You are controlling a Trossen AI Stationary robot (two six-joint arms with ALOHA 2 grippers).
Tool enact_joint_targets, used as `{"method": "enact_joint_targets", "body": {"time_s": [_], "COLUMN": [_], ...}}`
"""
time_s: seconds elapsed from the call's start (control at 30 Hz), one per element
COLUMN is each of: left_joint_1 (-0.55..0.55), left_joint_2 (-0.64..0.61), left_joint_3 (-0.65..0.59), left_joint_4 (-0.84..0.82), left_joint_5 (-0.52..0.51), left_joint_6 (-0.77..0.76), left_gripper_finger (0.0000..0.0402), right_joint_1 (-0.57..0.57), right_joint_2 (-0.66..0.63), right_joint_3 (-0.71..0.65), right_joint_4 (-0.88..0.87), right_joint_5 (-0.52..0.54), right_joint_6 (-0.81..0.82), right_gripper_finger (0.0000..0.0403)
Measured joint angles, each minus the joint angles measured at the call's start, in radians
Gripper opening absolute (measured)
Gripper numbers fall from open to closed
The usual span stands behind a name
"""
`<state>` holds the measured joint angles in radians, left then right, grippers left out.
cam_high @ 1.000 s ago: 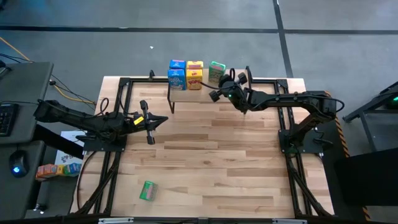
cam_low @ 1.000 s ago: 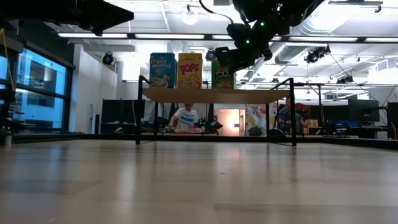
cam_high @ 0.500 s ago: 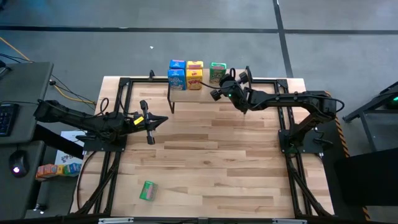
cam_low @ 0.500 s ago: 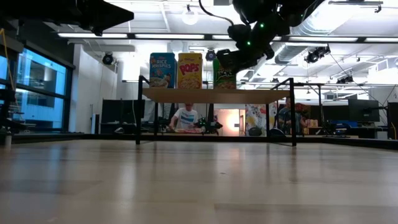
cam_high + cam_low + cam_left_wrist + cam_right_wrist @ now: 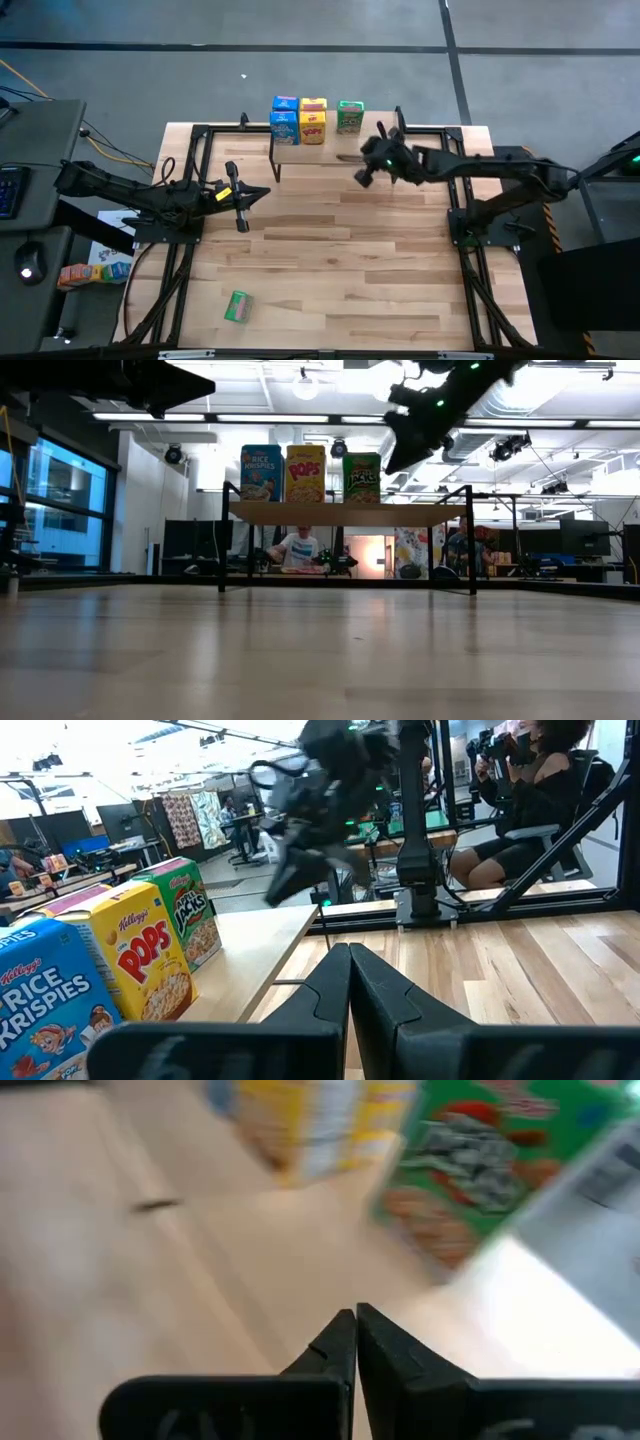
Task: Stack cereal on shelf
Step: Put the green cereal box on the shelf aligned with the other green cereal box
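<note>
Five cereal boxes stand upright on the shelf [image 5: 345, 513]: two blue ones [image 5: 261, 472], two yellow ones [image 5: 306, 473] and a green one [image 5: 361, 477]. Another green box [image 5: 238, 306] lies flat on the tabletop near its front left. My right gripper [image 5: 361, 178] hangs shut in the air, right of the green box on the shelf and apart from it; in its wrist view the box [image 5: 480, 1170] is blurred ahead of the fingertips [image 5: 340, 1330]. My left gripper [image 5: 262, 192] waits shut above the table's left part.
Black metal frames [image 5: 200, 135] run along the table's left, right and far sides. Several small colourful boxes [image 5: 90, 272] lie on a side surface off the table's left edge. People sit in the room beyond the table [image 5: 297, 548].
My right gripper, shut throughout, has drawn back from the green box on the shelf toward the table's right and near side, tipping. The green box stood askew a second ago. It stands straight in line with the others now.
</note>
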<state>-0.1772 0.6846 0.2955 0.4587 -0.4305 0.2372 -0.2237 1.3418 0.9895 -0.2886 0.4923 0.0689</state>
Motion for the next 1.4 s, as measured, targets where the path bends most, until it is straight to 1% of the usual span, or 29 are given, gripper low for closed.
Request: {"method": "enact_joint_targets", "body": {"time_s": [0.07,0.1,0.2,0.23,0.33,0.4,0.47,0.53,0.8,0.9,1.0,1.1,1.17,1.27,1.4], "left_joint_1": [0.0,0.0,0.0,0.0,0.0,0.0,0.0,0.0,0.0,0.0,0.0,0.0,0.0,0.0,0.0], "left_joint_2": [0.0,0.0,0.0,0.0,0.0,0.0,0.0,0.0,0.003,0.018,0.043,0.084,0.115,0.149,0.168], "left_joint_3": [0.0,0.0,0.0,0.0,0.0,0.0,0.0,0.0,0.0,0.0,0.0,0.0,0.0,0.0,0.0], "left_joint_4": [0.0,0.0,0.003,0.003,0.009,0.014,0.019,0.03,0.055,0.058,0.06,0.087,0.13,0.151,0.153], "left_joint_5": [0.0,0.0,0.0,0.0,0.0,0.0,0.0,0.0,0.0,0.001,0.032,0.076,0.079,0.078,0.078], "left_joint_6": [0.0,0.0,0.0,0.0,-0.002,-0.015,-0.026,-0.026,-0.028,-0.06,-0.086,-0.146,-0.178,-0.182,-0.185], "left_gripper_finger": [0.0,0.0,0.0,0.0,0.0,0.0,0.0,0.0,0.0001,0.0017,0.0055,0.0107,0.0143,0.0193,0.0241], "right_joint_1": [0.044,0.071,0.151,0.178,0.235,0.253,0.261,0.26,0.257,0.257,0.257,0.257,0.257,0.257,0.256], "right_joint_2": [-0.053,-0.079,-0.138,-0.149,-0.155,-0.146,-0.143,-0.143,-0.143,-0.143,-0.143,-0.143,-0.143,-0.143,-0.143], "right_joint_3": [-0.065,-0.103,-0.234,-0.284,-0.41,-0.472,-0.513,-0.53,-0.519,-0.519,-0.519,-0.519,-0.519,-0.519,-0.519], "right_joint_4": [0.064,0.125,0.381,0.49,0.807,0.981,1.094,1.168,1.19,1.185,1.183,1.183,1.183,1.18,1.168], "right_joint_5": [-0.035,-0.049,-0.111,-0.143,-0.23,-0.281,-0.324,-0.346,-0.35,-0.35,-0.35,-0.35,-0.35,-0.35,-0.35], "right_joint_6": [0.002,0.002,-0.001,-0.01,-0.048,-0.074,-0.109,-0.133,-0.18,-0.175,-0.175,-0.175,-0.175,-0.175,-0.175], "right_gripper_finger": [0.0,0.0,0.0,0.0,0.0,0.0,0.0,0.0,0.0,0.0,0.0,0.0,0.0,0.0,0.0]}}
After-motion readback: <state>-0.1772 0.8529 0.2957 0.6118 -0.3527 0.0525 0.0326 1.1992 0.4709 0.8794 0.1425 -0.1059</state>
